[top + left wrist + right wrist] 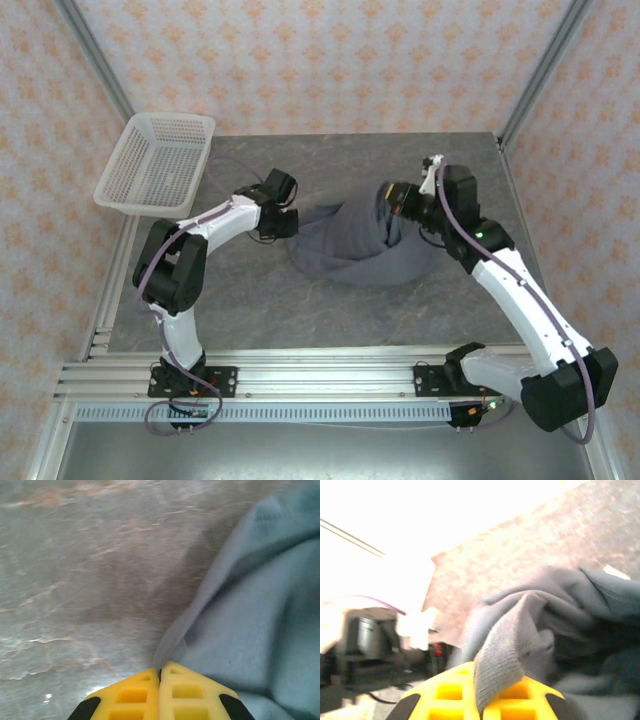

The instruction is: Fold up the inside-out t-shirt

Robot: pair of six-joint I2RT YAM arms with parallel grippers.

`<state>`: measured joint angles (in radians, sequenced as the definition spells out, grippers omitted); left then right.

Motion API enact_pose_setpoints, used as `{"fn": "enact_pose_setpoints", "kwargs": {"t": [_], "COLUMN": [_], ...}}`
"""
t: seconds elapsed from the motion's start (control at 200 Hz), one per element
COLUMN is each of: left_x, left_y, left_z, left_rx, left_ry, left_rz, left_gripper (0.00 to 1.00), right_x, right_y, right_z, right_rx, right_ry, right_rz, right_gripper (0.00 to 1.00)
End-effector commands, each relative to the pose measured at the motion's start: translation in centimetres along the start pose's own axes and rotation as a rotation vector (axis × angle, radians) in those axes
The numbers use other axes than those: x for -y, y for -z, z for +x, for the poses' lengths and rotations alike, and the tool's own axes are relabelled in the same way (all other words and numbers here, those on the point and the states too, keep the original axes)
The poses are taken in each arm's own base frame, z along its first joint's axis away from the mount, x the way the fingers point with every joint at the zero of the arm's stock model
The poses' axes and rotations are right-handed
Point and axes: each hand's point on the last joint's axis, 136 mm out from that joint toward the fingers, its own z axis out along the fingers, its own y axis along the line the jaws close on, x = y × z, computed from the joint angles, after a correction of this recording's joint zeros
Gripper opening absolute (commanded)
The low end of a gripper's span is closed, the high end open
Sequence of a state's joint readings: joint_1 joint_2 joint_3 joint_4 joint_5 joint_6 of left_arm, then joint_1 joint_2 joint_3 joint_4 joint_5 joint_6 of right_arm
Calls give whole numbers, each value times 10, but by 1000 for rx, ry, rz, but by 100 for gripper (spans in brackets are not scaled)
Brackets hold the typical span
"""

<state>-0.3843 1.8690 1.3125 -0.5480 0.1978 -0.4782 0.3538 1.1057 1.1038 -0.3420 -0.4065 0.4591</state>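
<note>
The inside-out t-shirt (pixel 360 250) is a dark slate-grey heap in the middle of the table, pulled up into a peak on its right side. My left gripper (pixel 285 222) is at the shirt's left edge, shut on a thin hem of the t-shirt (pixel 172 637) just above the table. My right gripper (pixel 393 200) is raised at the shirt's upper right, shut on a ribbed band of the t-shirt (pixel 502 650) that folds over its yellow fingers (pixel 445 695).
A white plastic mesh basket (pixel 158 160) sits at the table's back left corner, partly over the edge. Grey marbled table (pixel 300 310) lies bare in front of the shirt and to its left (pixel 75 580). Frame posts stand at the back corners.
</note>
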Motion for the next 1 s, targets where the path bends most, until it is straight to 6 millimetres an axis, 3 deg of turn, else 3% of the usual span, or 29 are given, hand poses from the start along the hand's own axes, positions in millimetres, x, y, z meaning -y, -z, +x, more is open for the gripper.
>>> {"fn": "enact_pose_setpoints", "kwargs": {"t": [0.0, 0.065, 0.125, 0.21, 0.265, 0.31, 0.365, 0.41, 0.465, 0.515, 0.56, 0.681, 0.861, 0.956, 0.996], "left_x": [-5, -4, 0, 6, 20, 44, 92, 136, 188, 220, 235, 235, 251, 256, 257], "left_y": [8, 21, 46, 104, 144, 175, 207, 226, 242, 240, 228, 176, 167, 168, 174], "left_z": [-24, -30, -40, -58, -68, -72, -66, -50, -18, 13, 27, 14, 6, 2, 0], "left_rx": [85, 109, 163, 284, 358, 406, 439, 423, 366, 316, 296, 298, 338, 352, 369], "left_ry": [77, 85, 84, 70, 54, 21, -78, -198, -384, -534, -599, -541, -512, -497, -485], "left_rz": [24, 48, 82, 120, 202, 327, 524, 670, 809, 835, 776, 568, 634, 653, 668], "left_gripper": [4, 20, 38, 64, 72, 74, 79, 80, 80, 80, 81, 83, 89, 75, 57], "right_x": [-39, -42, -41, -45, -52, -61, -74, -82, -87, -91, -98, -119, -135, -131, -128], "right_y": [21, 26, 28, 29, 27, 27, 28, 27, 28, 28, 30, 42, 52, 42, 40], "right_z": [-33, -43, -52, -60, -63, -65, -67, -68, -71, -73, -76, -81, -83, -78, -76], "right_rx": [73, 100, 125, 144, 140, 135, 124, 115, 112, 110, 104, 86, 63, 33, 31], "right_ry": [-67, -99, -124, -145, -160, -161, -146, -130, -124, -121, -115, -109, -134, -159, -157], "right_rz": [-153, -165, -159, -178, -209, -256, -326, -363, -379, -391, -414, -501, -581, -577, -568], "right_gripper": [0, 0, 0, 0, 0, 0, 0, 0, 0, 0, 0, 0, 0, 0, 0]}}
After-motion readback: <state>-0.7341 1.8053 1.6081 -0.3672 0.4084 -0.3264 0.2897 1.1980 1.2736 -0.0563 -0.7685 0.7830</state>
